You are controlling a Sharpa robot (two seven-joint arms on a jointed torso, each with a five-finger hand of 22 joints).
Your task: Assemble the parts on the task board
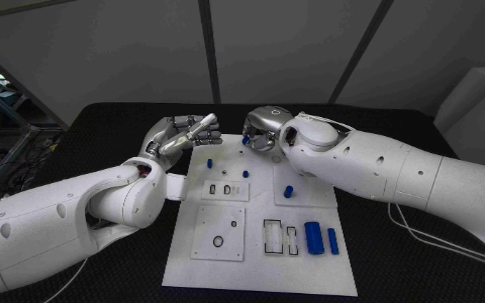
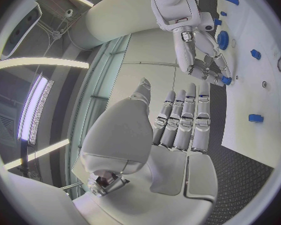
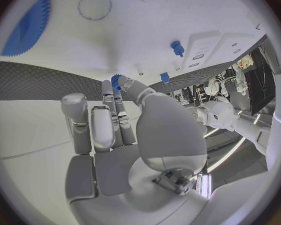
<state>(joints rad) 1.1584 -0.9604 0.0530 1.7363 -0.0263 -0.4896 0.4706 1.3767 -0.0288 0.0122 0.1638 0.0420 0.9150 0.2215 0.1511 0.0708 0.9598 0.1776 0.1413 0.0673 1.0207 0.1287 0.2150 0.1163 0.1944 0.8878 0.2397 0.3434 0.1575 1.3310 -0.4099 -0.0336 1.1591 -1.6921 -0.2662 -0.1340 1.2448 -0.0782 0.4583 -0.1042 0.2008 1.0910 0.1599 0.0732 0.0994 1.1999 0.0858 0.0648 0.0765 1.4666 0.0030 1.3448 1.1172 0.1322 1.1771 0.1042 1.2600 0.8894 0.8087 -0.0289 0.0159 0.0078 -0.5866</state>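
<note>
— Task board point(image 1: 258, 261) lay mid-table, blue cylinders point(image 1: 313, 238) at its near right. Which step was it?
— Seemingly placing: the right hand point(image 1: 265, 129), over the far edge, pinched a small blue part point(image 3: 115, 80).
— The left hand point(image 1: 182, 135)?
— Released, fingers straight. Next, that part likely needed seating.

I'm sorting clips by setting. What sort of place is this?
Probably a robotics lab or test cell: a black table carries a white task board with small blue parts, and grey panelled walls stand behind it.
</note>
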